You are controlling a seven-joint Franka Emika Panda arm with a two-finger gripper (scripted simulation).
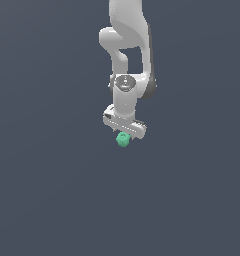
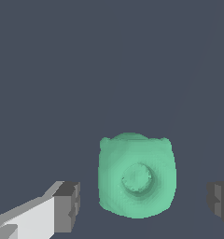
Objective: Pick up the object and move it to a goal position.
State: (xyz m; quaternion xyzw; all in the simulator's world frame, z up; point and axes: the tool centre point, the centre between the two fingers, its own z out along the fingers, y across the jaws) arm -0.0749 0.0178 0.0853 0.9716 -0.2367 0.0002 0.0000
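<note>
The object (image 2: 136, 176) is a mint-green rounded lump with a raised round knob on top. In the wrist view it lies between my two fingers, with a gap on each side. One dark pad (image 2: 67, 206) and the other pad (image 2: 220, 201) stand apart from it. My gripper (image 2: 143, 205) is open around the lump. In the exterior view the object (image 1: 122, 139) shows just below the white gripper (image 1: 124, 133), whose body hides its fingertips.
Plain dark grey ground (image 1: 52, 190) stretches all around. The white arm (image 1: 127, 45) rises straight up above the gripper in the exterior view. Nothing else shows.
</note>
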